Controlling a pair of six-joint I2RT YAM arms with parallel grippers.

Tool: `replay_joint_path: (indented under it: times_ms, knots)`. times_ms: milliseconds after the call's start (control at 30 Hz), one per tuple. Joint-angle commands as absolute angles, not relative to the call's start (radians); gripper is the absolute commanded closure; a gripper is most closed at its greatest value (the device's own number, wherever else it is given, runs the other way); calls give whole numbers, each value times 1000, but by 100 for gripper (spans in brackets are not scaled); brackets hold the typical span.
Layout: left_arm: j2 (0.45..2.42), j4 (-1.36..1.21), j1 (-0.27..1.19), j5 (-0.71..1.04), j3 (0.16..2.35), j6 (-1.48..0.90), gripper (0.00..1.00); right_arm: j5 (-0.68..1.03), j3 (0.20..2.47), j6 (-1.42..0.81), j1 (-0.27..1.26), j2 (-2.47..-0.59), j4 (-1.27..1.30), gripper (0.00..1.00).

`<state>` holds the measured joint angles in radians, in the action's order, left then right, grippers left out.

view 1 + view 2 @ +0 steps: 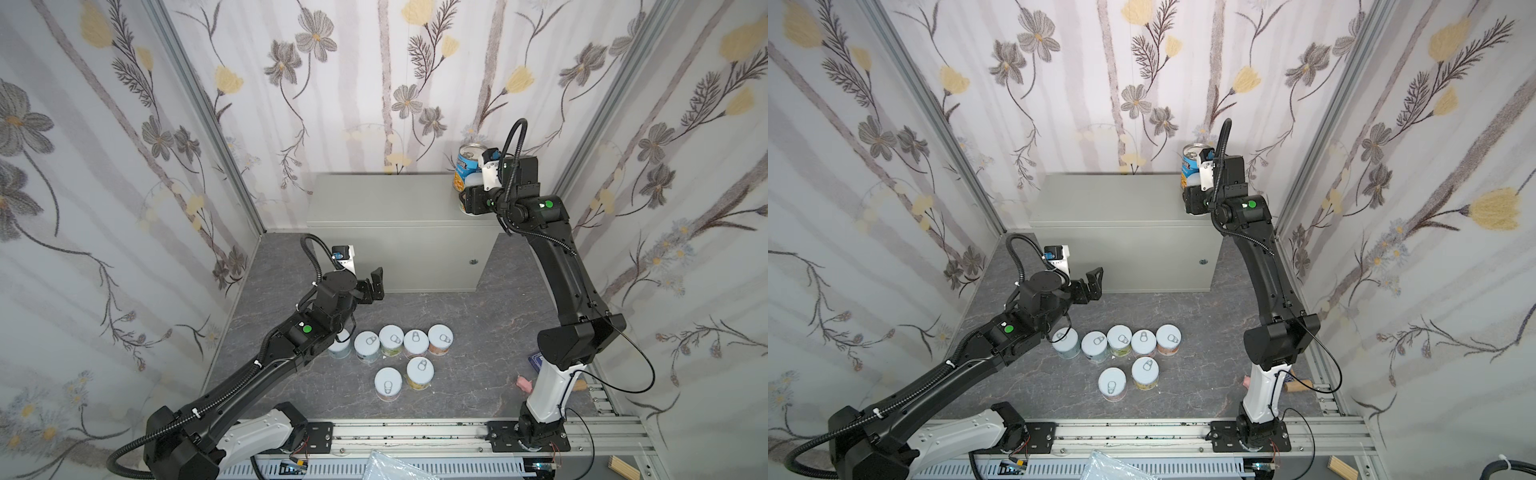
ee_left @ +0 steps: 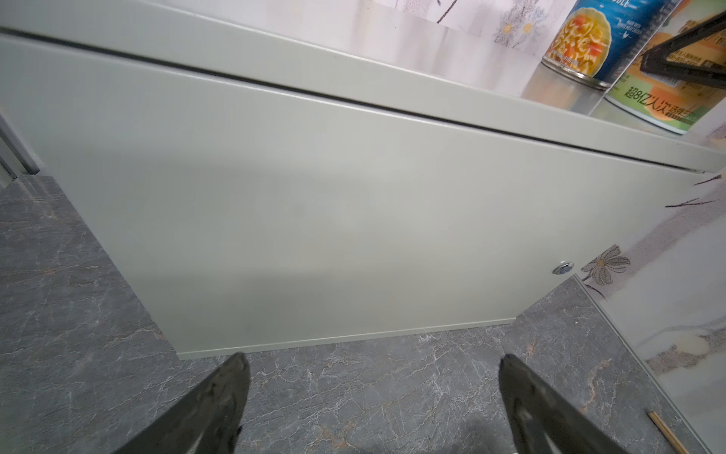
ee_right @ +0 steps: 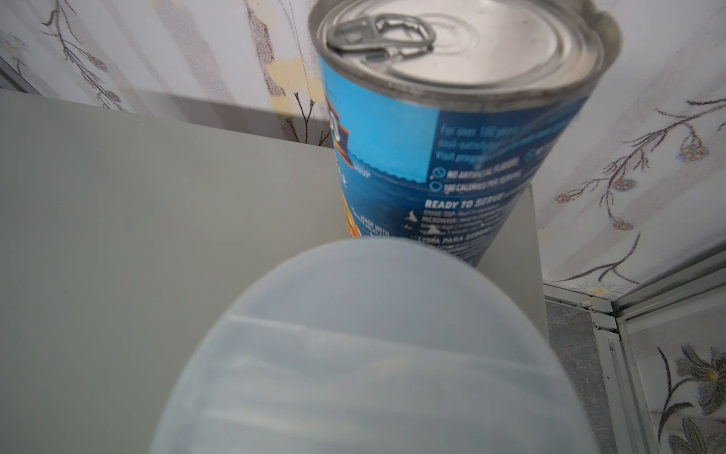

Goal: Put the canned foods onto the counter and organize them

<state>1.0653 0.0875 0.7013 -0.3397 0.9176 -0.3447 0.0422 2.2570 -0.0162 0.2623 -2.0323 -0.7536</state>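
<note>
Right gripper (image 1: 469,203) is clamping the orange can (image 2: 648,106) at the counter (image 1: 395,208) top. The blue can (image 3: 451,157) is standing just ahead of it, so pushing forward risks tipping that one. Left gripper (image 2: 375,365) is hanging empty, jaws wide apart, with the short cans (image 1: 391,337) sitting behind and below it.

Matt metal counter (image 1: 395,199) on a stone-look floor (image 1: 478,395).
The counter is smooth, grey painted metal with a dull sheen. The blue can (image 3: 463,165) has a shiny ribbed metal top and a glossy paper label. The orange can (image 2: 644,103) wears a frosted, translucent plastic lid (image 3: 373,353). The floor is dark, veined and faintly polished.
</note>
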Motion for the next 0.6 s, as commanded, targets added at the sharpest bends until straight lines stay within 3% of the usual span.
replay_joint_path:
  times_ms: [0,233,567]
  knots:
    - [1060,91,701,-356,915,-357,0,34,2266,-22,267,-2038,-698,33]
    - [1063,90,701,-353,916,-359,0,70,2266,-19,270,-2019,-699,28]
    - [1068,87,699,-347,917,-358,0,-12,2266,-10,285,-2012,-694,10]
